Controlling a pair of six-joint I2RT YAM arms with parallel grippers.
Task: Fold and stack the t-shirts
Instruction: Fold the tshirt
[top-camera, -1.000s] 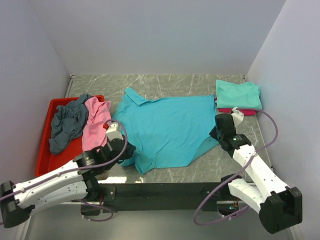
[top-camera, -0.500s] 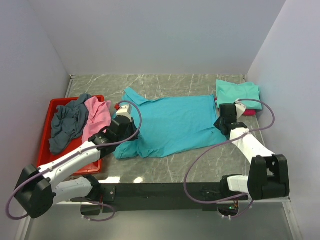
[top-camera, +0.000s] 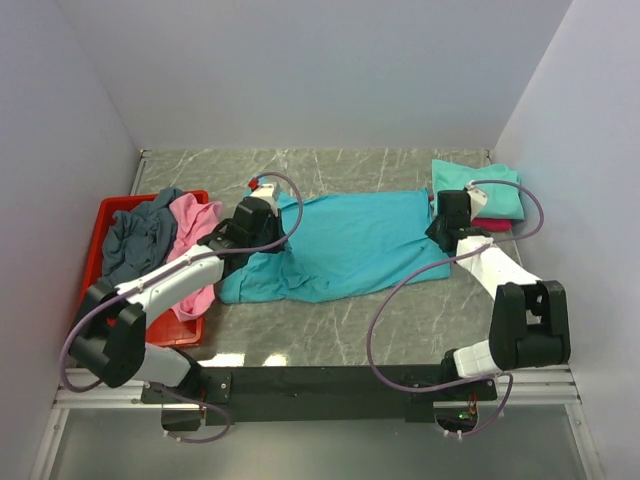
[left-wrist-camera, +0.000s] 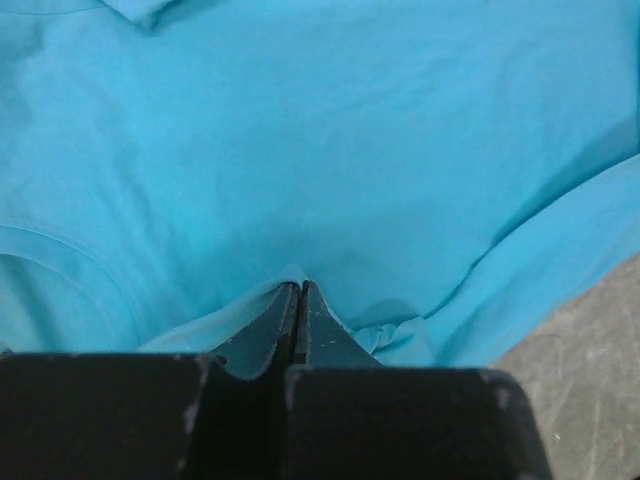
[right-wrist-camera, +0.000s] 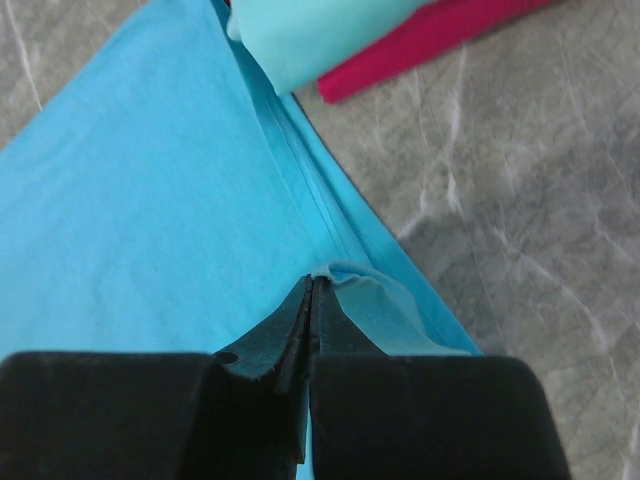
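Turquoise t-shirt (top-camera: 340, 255) is lying across the middle of the table (top-camera: 400, 330) and is getting folded front-to-back: a second ago it was spread out flat with its near hem close to the arm bases, now that hem is sitting up over the far half and the cloth is reading as a narrower band

Both arms are reaching further out than a second ago, carrying the hem away from the bases toward the far side

Red tray (top-camera: 92, 300) at left is holding the grey t-shirt (top-camera: 130, 250) and pink t-shirt (top-camera: 195, 225), both crumpled and not folded yet

Mint t-shirt (top-camera: 490, 185) is sitting folded on the crimson t-shirt (top-camera: 495, 224) at the far right, just beside the turquoise edge

Left gripper (left-wrist-camera: 300, 292) is pinching a small ridge of turquoise cloth, fingers pressed together on it

Right gripper (right-wrist-camera: 312, 283) is doing the same at the right hem, clamped on a fold of turquoise

Judging this as the first fold nearly landing; release comes next, then the cross-fold before stacking
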